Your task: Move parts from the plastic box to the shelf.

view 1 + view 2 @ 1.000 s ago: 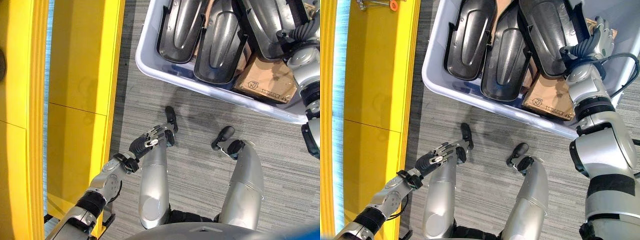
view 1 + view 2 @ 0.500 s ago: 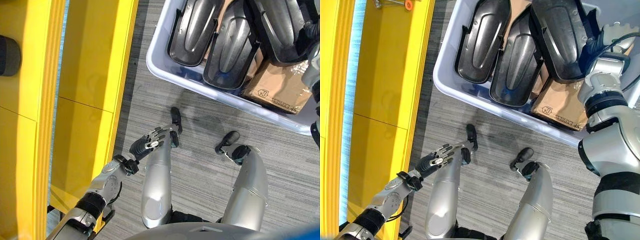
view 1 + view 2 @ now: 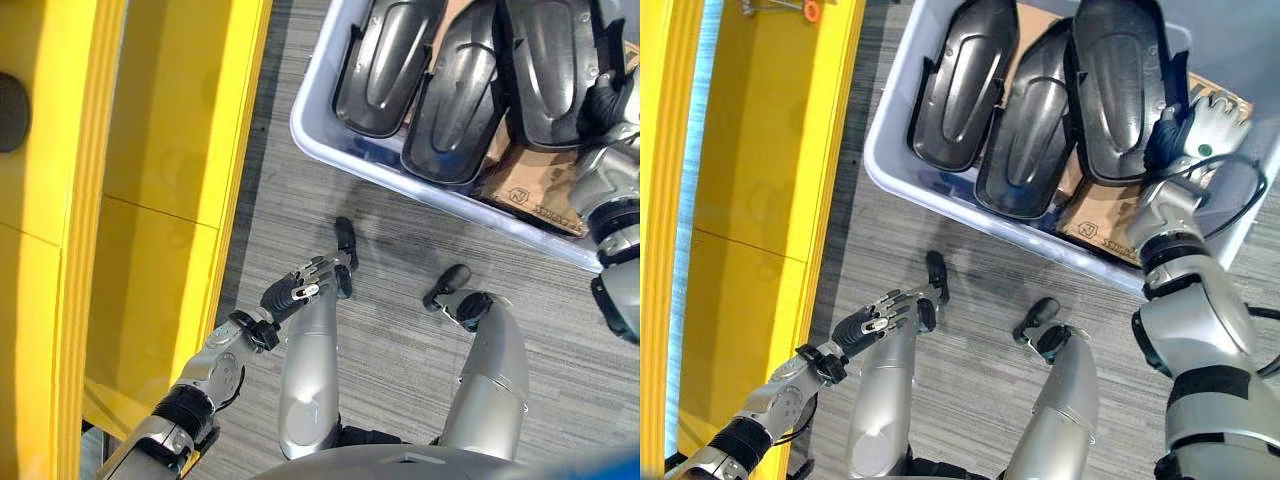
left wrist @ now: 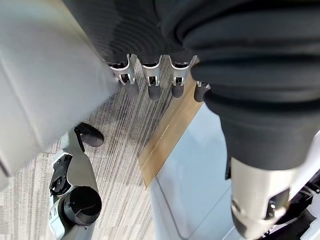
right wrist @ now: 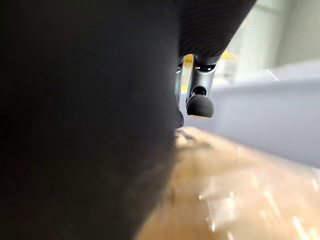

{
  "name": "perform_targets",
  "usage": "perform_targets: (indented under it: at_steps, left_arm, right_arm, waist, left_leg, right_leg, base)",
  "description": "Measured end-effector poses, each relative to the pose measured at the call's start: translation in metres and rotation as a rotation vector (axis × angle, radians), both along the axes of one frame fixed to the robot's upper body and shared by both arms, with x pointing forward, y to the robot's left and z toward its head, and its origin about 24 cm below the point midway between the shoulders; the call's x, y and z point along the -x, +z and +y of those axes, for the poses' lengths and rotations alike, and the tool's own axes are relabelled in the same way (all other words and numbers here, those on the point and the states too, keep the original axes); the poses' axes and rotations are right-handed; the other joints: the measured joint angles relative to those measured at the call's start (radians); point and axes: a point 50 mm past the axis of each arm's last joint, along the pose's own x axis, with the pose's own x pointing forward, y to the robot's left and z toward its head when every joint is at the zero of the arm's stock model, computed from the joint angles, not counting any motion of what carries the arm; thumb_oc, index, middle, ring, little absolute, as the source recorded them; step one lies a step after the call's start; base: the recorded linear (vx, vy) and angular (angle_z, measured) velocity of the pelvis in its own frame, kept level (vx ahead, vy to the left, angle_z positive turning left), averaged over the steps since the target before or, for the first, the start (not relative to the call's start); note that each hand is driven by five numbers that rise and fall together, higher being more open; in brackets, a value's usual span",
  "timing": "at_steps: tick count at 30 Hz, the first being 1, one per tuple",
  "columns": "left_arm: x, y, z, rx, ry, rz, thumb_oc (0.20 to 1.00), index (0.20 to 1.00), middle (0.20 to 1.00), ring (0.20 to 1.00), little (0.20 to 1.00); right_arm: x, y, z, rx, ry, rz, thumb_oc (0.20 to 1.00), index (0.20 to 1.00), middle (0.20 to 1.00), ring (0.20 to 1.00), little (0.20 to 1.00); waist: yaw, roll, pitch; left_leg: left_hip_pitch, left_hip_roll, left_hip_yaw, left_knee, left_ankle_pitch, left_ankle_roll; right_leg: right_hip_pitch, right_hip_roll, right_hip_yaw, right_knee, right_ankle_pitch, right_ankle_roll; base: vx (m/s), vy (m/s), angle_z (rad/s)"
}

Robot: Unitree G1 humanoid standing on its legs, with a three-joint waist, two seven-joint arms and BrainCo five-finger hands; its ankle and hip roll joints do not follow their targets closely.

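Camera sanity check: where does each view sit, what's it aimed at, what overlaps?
Left eye: on the head, looking down at the yellow shelf, the plastic box of dark parts, and the left hand.
Right eye: beside it, same scene, plus the right hand in the box.
Left wrist: along its fingers, toward the floor.
Right wrist: along its fingers, over a cardboard box.
Both eyes share box and shelf.

Plastic box: pale grey-blue, holding three glossy black parts over brown cardboard. Shelf beside the box: bright yellow. Floor under the box: grey with fine striped grain.
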Motion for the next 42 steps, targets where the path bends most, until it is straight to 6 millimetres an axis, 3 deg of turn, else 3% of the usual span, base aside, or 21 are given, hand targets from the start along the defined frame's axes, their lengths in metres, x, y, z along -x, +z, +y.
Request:
perform_targets:
  at_steps: [4,5,8,13,17,21,26,27,30,32,36,39,42]
  left_arm:
    - [0.0,-0.003,0.003,-0.012,0.025,0.012,1.0,1.0,1.0,1.0,1.0]
    - [-0.001,-0.002,0.004,-0.011,0.029,0.007,1.0,1.0,1.0,1.0,1.0]
    - [0.001,-0.004,0.009,-0.031,0.035,0.022,1.0,1.0,1.0,1.0,1.0]
    - [0.01,-0.009,0.018,-0.019,0.042,0.052,1.0,1.0,1.0,1.0,1.0]
    - [0.028,-0.02,0.026,0.0,0.037,0.091,1.0,1.0,1.0,1.0,1.0]
    - [0.047,-0.035,0.029,-0.032,0.044,0.142,1.0,1.0,1.0,1.0,1.0]
    - [0.051,-0.04,0.031,-0.048,0.063,0.15,1.0,1.0,1.0,1.0,1.0]
    - [0.052,-0.044,0.03,-0.043,0.079,0.166,1.0,1.0,1.0,1.0,1.0]
    - [0.051,-0.052,0.023,-0.042,0.092,0.195,1.0,1.0,1.0,1.0,1.0]
    - [0.056,-0.056,0.024,-0.061,0.09,0.215,1.0,1.0,1.0,1.0,1.0]
    - [0.054,-0.058,0.025,-0.121,0.134,0.208,1.0,1.0,1.0,1.0,1.0]
    - [0.055,-0.058,0.027,-0.14,0.18,0.191,1.0,1.0,1.0,1.0,1.0]
    - [0.062,-0.061,0.024,-0.146,0.184,0.2,1.0,1.0,1.0,1.0,1.0]
  right_arm:
    - [0.005,-0.019,0.005,-0.117,0.048,-0.129,0.2,0.2,0.2,0.2,0.2]
    - [0.005,-0.023,0.006,-0.123,0.051,-0.128,0.2,0.2,0.2,0.2,0.2]
    - [0.008,-0.018,0.001,-0.105,0.038,-0.148,0.2,0.2,0.2,0.2,0.2]
    - [0.014,0.04,-0.01,0.048,0.017,-0.273,0.2,0.2,0.2,0.2,0.2]
    - [0.027,0.093,-0.022,0.118,-0.004,-0.408,0.2,0.2,0.2,0.2,0.2]
    - [0.022,0.091,-0.013,0.086,0.121,-0.375,0.2,0.2,0.2,0.2,0.2]
    - [0.011,0.035,0.001,-0.045,0.321,-0.176,0.2,0.2,0.2,0.2,0.2]
    - [0.005,0.012,0.016,-0.089,0.418,-0.075,0.2,0.2,0.2,0.2,0.2]
    - [0.002,-0.025,0.045,-0.18,0.596,0.072,0.2,0.2,0.2,0.2,0.2]
    - [0.003,-0.055,0.072,-0.265,0.727,0.172,0.2,0.2,0.2,0.2,0.2]
    - [0.022,-0.102,0.123,-0.416,0.935,0.284,0.2,0.2,0.2,0.2,0.2]
    - [0.048,-0.14,0.162,-0.553,1.056,0.352,0.2,0.2,0.2,0.2,0.2]
    - [0.07,-0.166,0.178,-0.554,1.098,0.454,0.2,0.2,0.2,0.2,0.2]
  waist:
    - [-0.015,0.006,0.005]
    - [-0.023,0.01,0.03]
    - [-0.032,0.021,0.058]
    - [-0.035,0.02,0.058]
    - [-0.031,0.009,0.059]
    - [-0.039,-0.025,0.027]
    - [-0.041,-0.061,-0.089]
    - [-0.043,-0.063,-0.122]
    - [-0.056,-0.058,-0.151]
    - [-0.069,-0.073,-0.187]
    - [-0.07,-0.082,-0.21]
    - [-0.067,-0.094,-0.219]
    - [-0.066,-0.102,-0.225]
  left_leg:
    - [0.013,0.013,0.007,0.033,-0.023,0.006]
    - [0.052,0.014,0.02,0.033,-0.032,0.012]
    - [0.146,0.015,0.038,0.027,-0.051,0.019]
    - [0.26,0.014,0.06,0.016,-0.071,0.025]
    - [0.414,-0.003,0.085,-0.054,-0.064,0.021]
    - [0.591,-0.032,0.115,-0.203,-0.027,0.014]
    - [0.694,-0.062,0.125,-0.323,0.007,0.01]
    - [0.735,-0.069,0.138,-0.358,0.011,0.013]
    - [0.805,-0.082,0.143,-0.406,0.013,0.015]
    - [0.824,-0.092,0.147,-0.411,0.001,0.017]
    - [0.84,-0.106,0.145,-0.392,-0.027,0.026]
    - [0.839,-0.11,0.139,-0.372,-0.044,0.032]
    - [0.83,-0.117,0.138,-0.368,-0.058,0.041]
  right_leg:
    - [0.021,0.01,0.009,-0.01,0.009,0.008]
    - [0.057,0.01,0.017,-0.019,0.012,0.013]
    - [0.148,0.012,0.026,-0.042,0.021,0.025]
    - [0.253,0.02,0.042,-0.075,0.031,0.041]
    - [0.389,0.028,0.047,-0.14,0.045,0.058]
    - [0.55,0.056,0.044,-0.282,0.095,0.085]
    - [0.661,0.078,0.02,-0.413,0.14,0.112]
    - [0.702,0.09,0.02,-0.466,0.162,0.121]
    - [0.793,0.1,0.008,-0.556,0.196,0.139]
    - [0.821,0.096,0.006,-0.584,0.203,0.15]
    - [0.864,0.087,0.001,-0.615,0.216,0.156]
    - [0.887,0.084,-0.008,-0.638,0.224,0.155]
    - [0.911,0.08,-0.03,-0.681,0.243,0.152]
  base:
    - [-0.04,0.05,-0.12]
    - [-0.03,0.052,-0.14]
    - [0.0,0.071,-0.11]
    - [0.04,0.051,-0.1]
    - [0.04,0.084,-0.08]
    - [0.05,0.161,-0.12]
    - [0.0,0.149,0.01]
    - [-0.02,0.255,-0.13]
    - [0.02,0.309,-0.01]
    - [0.0,0.246,0.01]
    - [-0.01,0.257,0.05]
    - [-0.08,0.241,0.09]
    - [-0.1,0.23,0.12]
